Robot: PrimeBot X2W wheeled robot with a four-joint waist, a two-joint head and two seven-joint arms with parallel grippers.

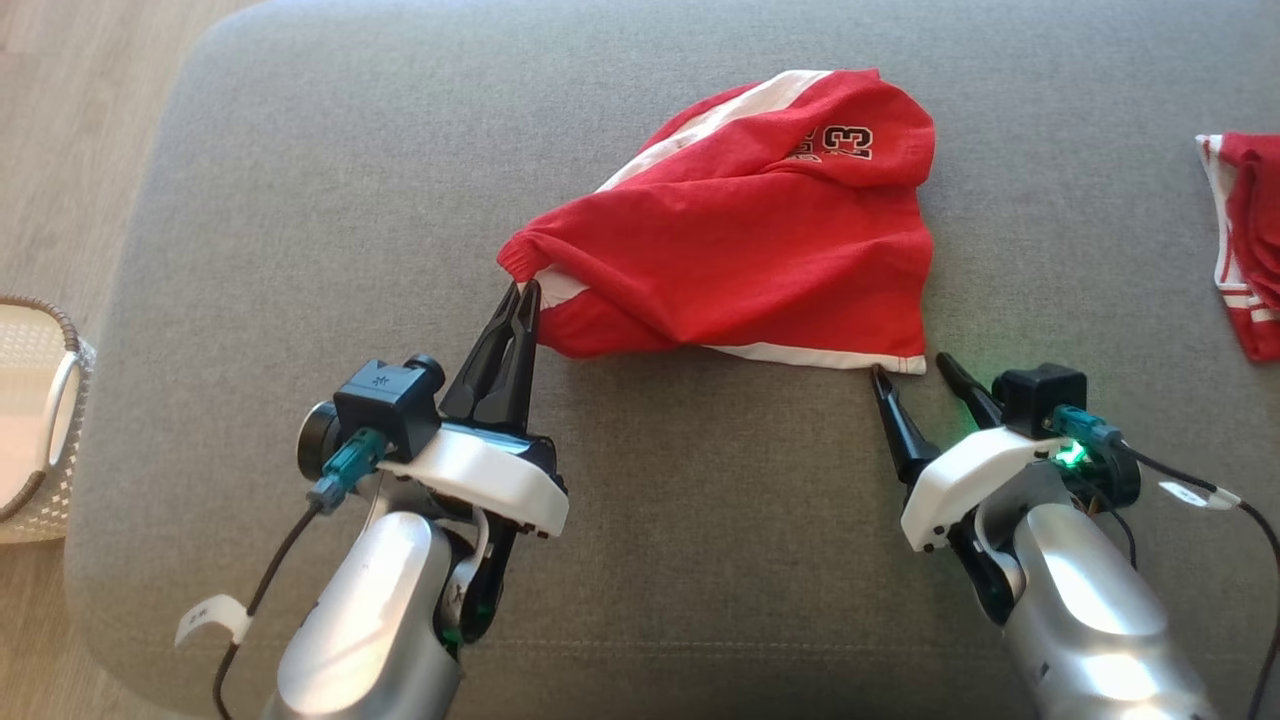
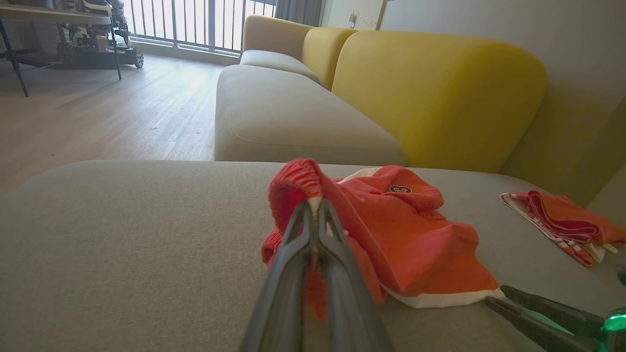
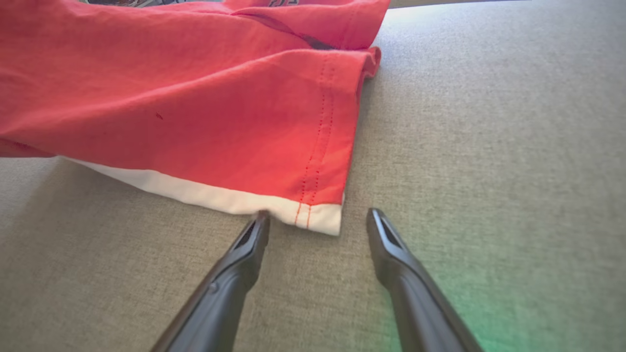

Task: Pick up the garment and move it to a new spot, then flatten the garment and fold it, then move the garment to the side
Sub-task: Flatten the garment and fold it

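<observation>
Red shorts [image 1: 740,230], from the head view: where are they lying?

They are lying crumpled on the grey sofa cushion [image 1: 300,250], just ahead of both sets of jaws. The left gripper [image 1: 527,295] is pinching their near-left edge with its jaws pressed together. The right gripper [image 1: 912,368] is standing wide open and holding nothing, with the shorts' near-right corner just beyond its tips.

And the left wrist view?

A ribbed, bunched edge [image 2: 298,181], probably the waistband, is sticking up past the closed fingertips, and red cloth is showing between the fingers. The rest of the shorts is trailing off to the right of those jaws.

The right wrist view?

The white hem [image 3: 220,198] is running across just ahead of the open jaws. Its corner is sitting between the two tips, nearer the right one, while the left one is touching the hem or nearly so.

So what is the step asking for?

I am judging that the right jaws are lining up to take that corner. They should be sliding forward low along the cushion so that one finger goes under the hem. They should be closing well past the white band, not on its very edge. The left grip should be staying firm while the two arms are spreading the cloth.
</observation>
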